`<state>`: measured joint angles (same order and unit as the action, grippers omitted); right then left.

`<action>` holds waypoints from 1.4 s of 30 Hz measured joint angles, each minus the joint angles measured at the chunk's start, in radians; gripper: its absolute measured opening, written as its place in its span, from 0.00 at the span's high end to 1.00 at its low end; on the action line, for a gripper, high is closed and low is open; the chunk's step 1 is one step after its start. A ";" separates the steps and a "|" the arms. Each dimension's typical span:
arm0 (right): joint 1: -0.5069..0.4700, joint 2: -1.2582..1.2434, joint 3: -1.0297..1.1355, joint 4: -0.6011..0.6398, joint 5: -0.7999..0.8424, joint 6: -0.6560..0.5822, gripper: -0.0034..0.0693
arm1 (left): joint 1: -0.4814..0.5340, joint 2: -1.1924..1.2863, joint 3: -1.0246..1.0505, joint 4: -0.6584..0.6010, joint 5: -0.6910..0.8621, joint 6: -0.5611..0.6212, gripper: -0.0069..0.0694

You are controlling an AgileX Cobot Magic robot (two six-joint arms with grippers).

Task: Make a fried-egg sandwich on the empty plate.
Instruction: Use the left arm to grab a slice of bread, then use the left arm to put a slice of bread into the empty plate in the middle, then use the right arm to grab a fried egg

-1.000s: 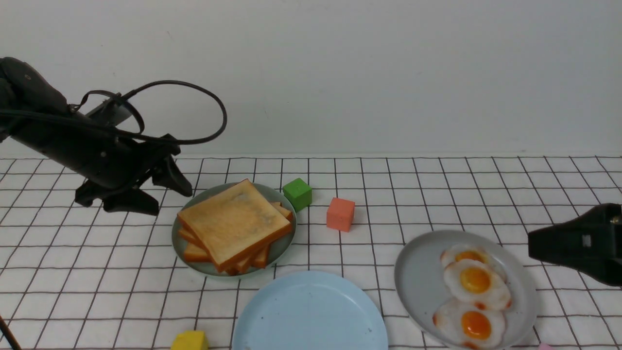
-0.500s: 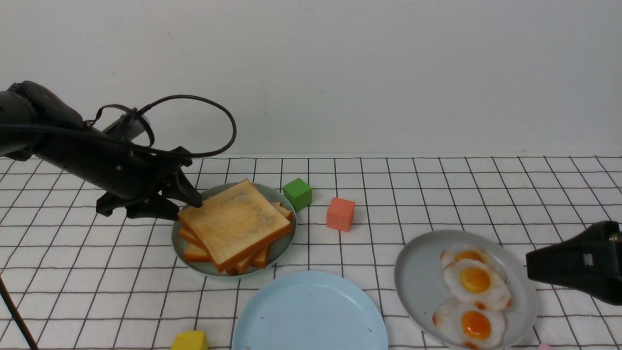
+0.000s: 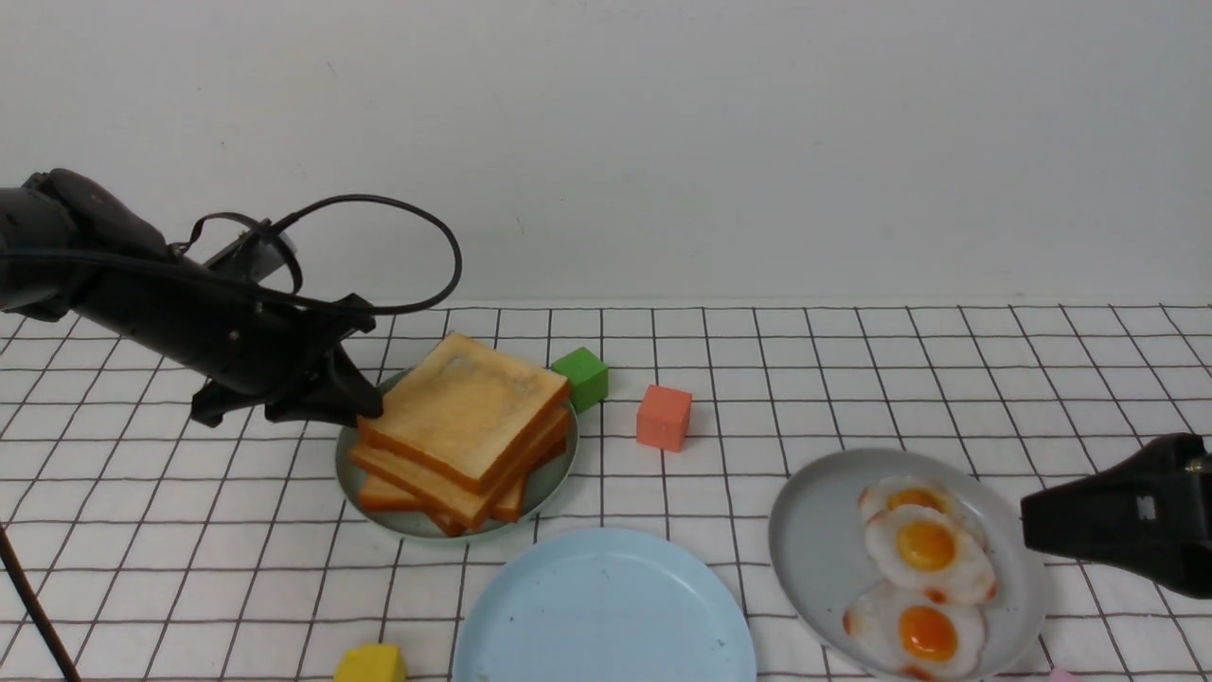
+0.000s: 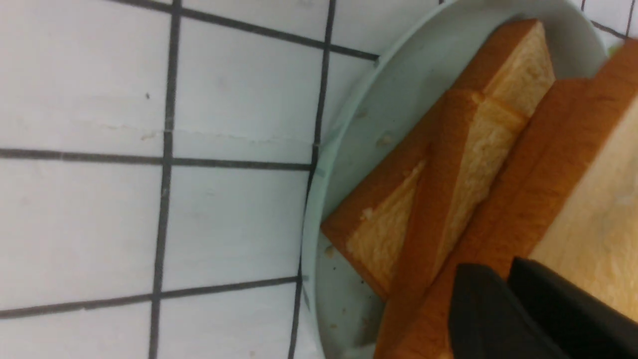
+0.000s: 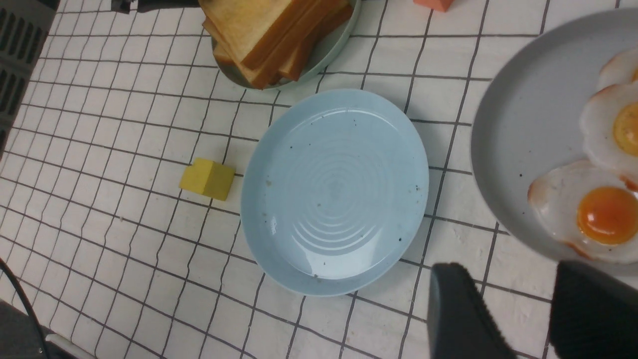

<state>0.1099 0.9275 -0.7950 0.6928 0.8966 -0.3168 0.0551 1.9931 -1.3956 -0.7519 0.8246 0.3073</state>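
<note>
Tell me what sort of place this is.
Probably a robot test bench, not a kitchen: a checked cloth before a bare wall, toast slices and fried eggs laid out, and loose coloured blocks.

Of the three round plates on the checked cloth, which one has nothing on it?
The light-blue plate, the middle one, nearest the front camera. The smaller pale-green plate carries golden-brown toast slices; the grey plate carries fried eggs.

We log golden-brown toast slices [image 3: 469,407], pale-green plate [image 3: 546,487], light-blue plate [image 3: 606,616], grey plate [image 3: 819,540], white orange-yolked eggs [image 3: 926,551], green cube [image 3: 580,377], salmon cube [image 3: 663,417], yellow cube [image 3: 371,665], black-gridded white cloth [image 3: 852,379].
</note>
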 joint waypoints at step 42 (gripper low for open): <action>0.000 0.204 0.000 -0.450 -0.196 0.397 0.30 | -0.395 -0.313 0.468 0.045 -0.117 0.001 0.12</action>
<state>0.1099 1.1319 -0.7950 0.2423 0.7003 0.0803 -0.3400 1.6805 -0.9275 -0.7068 0.7074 0.3079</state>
